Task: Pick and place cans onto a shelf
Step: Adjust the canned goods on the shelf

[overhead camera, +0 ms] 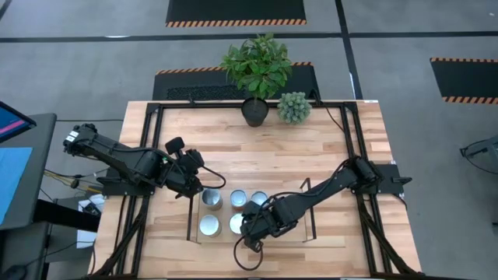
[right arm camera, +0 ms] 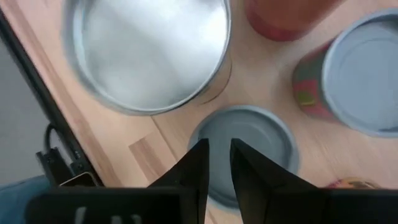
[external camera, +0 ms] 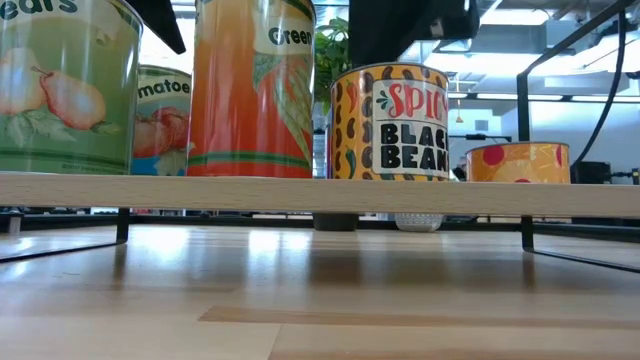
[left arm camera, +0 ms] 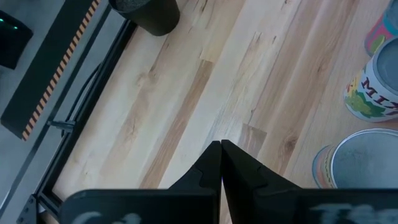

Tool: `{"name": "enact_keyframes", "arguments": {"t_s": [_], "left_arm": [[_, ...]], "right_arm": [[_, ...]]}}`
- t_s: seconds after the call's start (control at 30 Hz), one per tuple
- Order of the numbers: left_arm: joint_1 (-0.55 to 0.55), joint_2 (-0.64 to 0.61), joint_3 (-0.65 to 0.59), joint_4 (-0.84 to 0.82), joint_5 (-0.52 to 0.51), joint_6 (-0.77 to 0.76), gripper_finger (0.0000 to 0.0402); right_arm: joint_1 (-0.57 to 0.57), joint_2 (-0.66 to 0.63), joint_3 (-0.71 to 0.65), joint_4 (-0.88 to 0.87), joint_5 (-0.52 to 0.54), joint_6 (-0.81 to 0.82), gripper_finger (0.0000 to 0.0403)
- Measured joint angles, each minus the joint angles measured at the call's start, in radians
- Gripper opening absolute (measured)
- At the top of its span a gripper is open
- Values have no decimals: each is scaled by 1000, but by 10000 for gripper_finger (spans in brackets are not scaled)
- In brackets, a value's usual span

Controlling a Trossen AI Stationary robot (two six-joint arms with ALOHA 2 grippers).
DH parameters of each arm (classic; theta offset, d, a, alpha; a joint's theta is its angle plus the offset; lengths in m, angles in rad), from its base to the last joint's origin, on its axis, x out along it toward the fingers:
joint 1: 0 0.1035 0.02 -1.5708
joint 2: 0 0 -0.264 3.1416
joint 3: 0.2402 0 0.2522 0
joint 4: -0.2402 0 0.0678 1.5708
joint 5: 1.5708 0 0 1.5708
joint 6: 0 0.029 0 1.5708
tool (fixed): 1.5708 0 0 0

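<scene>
Six cans (overhead camera: 212,199) upright, axes vertical, tops up, on shelf (overhead camera: 250,236) at table's 6 o'clock (one of them low); right gripper (overhead camera: 247,233) part-open over them, holding nothing; left gripper (overhead camera: 193,187) closed, empty, at shelf's 10 o'clock.

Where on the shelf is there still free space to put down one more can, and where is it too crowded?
The shelf is bare between the right gripper and its right wire frame. Its left half is crowded: the cans stand close together there, with the right gripper over them and the left gripper, shut, beside them.
</scene>
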Motion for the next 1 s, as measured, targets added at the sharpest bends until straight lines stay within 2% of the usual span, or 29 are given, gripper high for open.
{"name": "enact_keyframes", "arguments": {"t_s": [0.2,0.4,0.53,0.73,1.0], "left_arm": [[0,0,0,0,0,-1,0],[0,0,0,23,1,-1,0],[0,0,0,39,2,-1,0],[0,0,0,79,2,12,0],[0,0,0,78,1,10,0]], "right_arm": [[11,-22,2,-58,31,7,91],[25,-25,77,-324,119,103,91],[30,-24,78,-415,103,163,91],[20,-39,45,-439,78,160,91],[12,-134,-140,-272,26,129,91]]}}
